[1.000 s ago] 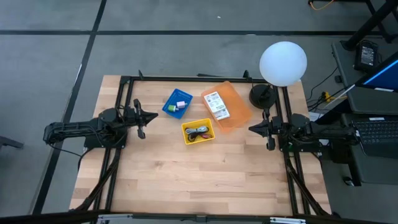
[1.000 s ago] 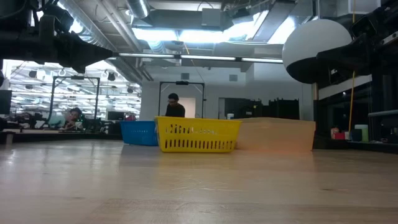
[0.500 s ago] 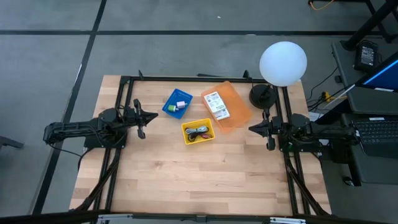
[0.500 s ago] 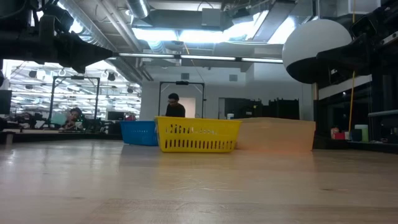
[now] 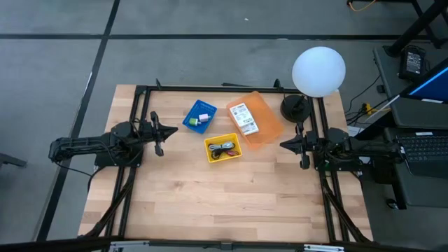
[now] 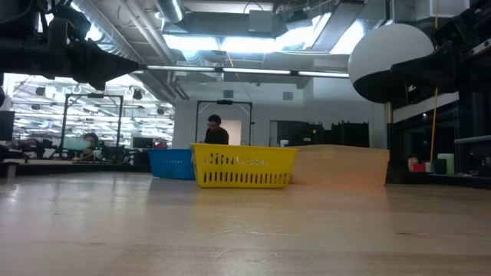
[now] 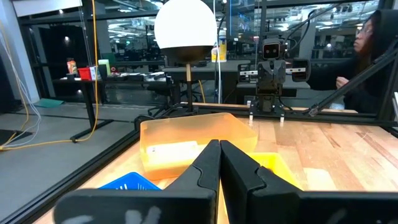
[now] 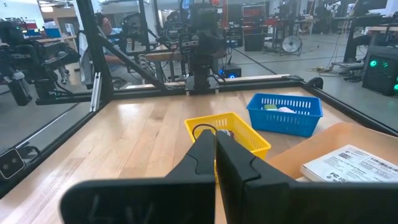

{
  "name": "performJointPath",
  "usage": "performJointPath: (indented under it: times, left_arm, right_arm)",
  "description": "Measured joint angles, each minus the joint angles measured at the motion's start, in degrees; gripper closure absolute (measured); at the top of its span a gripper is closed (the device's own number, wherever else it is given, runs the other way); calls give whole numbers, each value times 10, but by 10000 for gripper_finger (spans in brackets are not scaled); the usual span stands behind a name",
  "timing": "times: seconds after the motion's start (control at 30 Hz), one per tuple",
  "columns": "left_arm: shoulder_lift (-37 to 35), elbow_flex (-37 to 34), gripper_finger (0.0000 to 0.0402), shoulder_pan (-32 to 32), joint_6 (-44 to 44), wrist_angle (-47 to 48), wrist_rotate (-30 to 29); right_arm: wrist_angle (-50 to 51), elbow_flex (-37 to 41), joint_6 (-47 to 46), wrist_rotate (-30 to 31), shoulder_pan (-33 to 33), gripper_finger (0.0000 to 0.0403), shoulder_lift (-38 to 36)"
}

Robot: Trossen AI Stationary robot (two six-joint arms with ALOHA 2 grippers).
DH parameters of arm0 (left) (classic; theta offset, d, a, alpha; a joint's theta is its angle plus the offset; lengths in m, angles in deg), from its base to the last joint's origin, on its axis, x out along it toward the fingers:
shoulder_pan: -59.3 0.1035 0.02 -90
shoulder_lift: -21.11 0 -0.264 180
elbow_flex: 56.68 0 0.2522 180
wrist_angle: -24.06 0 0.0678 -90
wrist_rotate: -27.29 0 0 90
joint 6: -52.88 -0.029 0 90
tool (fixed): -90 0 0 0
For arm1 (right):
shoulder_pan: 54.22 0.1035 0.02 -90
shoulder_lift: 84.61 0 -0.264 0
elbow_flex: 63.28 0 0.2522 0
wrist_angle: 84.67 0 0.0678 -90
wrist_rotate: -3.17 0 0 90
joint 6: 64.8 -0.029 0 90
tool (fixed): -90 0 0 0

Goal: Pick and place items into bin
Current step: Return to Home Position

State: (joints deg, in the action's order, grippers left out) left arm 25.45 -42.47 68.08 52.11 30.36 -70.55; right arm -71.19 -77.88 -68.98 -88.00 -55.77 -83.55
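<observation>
Three bins stand in the middle of the table's far half. The orange bin [image 5: 256, 120] holds a white labelled packet [image 5: 244, 118], also seen as the packet [image 8: 348, 163]. The yellow basket [image 5: 222, 148] holds dark cords [image 5: 223, 148]. The blue basket [image 5: 199, 116] holds a white piece [image 5: 204, 117] and a green piece [image 8: 268, 106]. My left gripper [image 5: 159, 132] waits shut at the table's left edge, above the wood. My right gripper [image 5: 292, 145] waits shut at the right edge. Both point toward the bins.
A lamp with a white globe [image 5: 318, 71] stands on a black base [image 5: 294, 106] at the far right corner, close to my right arm. A black frame [image 5: 210, 88] runs along the far edge and both sides. Bare wood [image 5: 224, 203] fills the near half. People sit beyond the table.
</observation>
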Motion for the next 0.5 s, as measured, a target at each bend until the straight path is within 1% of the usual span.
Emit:
performJointPath:
  times: [0.5]
  left_arm:
    - [0,0,395,0,0,0,0]
  right_arm:
    - [0,0,0,0,0,402,0]
